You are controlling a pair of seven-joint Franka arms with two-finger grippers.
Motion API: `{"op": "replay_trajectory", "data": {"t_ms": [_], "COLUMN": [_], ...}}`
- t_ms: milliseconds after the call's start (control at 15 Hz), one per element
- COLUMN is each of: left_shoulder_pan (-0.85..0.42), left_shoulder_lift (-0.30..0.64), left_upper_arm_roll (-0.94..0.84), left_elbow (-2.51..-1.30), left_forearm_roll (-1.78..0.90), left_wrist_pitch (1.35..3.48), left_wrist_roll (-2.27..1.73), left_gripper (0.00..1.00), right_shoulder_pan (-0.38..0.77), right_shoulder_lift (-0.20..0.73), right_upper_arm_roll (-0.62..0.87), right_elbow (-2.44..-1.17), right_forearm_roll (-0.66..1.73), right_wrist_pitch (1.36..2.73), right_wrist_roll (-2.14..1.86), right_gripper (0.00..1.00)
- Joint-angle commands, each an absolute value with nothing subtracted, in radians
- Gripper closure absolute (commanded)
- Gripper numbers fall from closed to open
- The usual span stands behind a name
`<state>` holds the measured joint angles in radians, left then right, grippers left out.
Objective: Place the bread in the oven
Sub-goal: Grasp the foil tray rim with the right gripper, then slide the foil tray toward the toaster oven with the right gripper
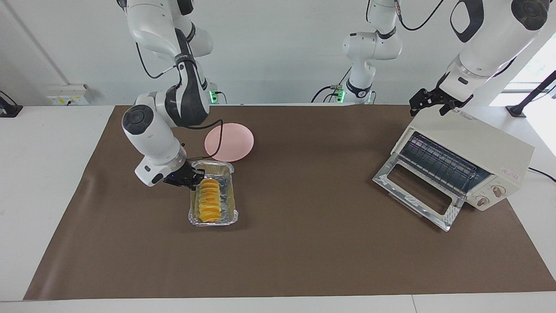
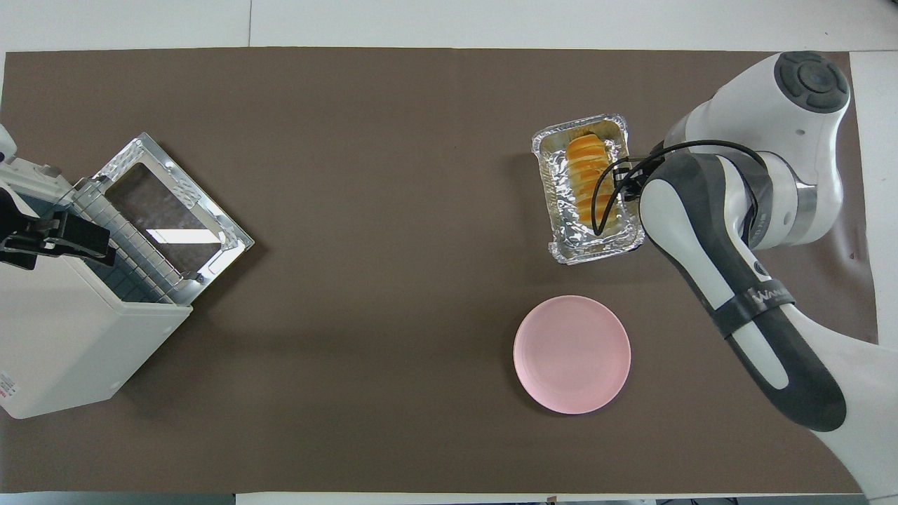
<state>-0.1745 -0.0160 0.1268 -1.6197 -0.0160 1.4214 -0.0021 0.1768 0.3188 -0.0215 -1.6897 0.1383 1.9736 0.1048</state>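
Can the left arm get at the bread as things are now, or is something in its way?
Probably not easily. The left gripper waits over the oven, at the left arm's end of the table. The bread lies in the foil tray at the right arm's end, and the right gripper is shut on that tray's rim.

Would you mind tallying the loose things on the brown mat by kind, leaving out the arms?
Bread: 1
Foil tray: 1
Pink plate: 1
Oven: 1
Total: 4
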Motion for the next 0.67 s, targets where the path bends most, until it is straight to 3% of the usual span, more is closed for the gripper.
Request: {"op": "replay_trajectory", "data": {"t_ms": [0,267,600], "left_shoulder_pan": [-0.175,-0.175,-0.175], "left_shoulder_lift": [-0.038,-0.038,-0.038], "left_upper_arm_roll": [0.127,0.127,0.127], "left_elbow": [-1.64,-1.64,-1.64], "left_forearm_roll": [0.003,0.003,0.003], "left_wrist_pitch": [1.437,1.437,1.437], "left_wrist_roll": [0.0,0.0,-0.002], "left_gripper": [0.0,0.0,0.0], "right_shoulder_pan": [0.253,0.426,0.607], "right_shoulder_lift": [0.324,0.356,0.434], "right_upper_arm_roll": [-0.017,-0.017,-0.018], "right_elbow": [-1.596,-1.511,-1.522], "right_forearm_roll": [0.192,0.253,0.27], "right_wrist_pitch": [1.905,1.905,2.069], "right_wrist_roll": [0.242,0.489,0.653], "right_gripper": [1.0,1.0,1.0]}}
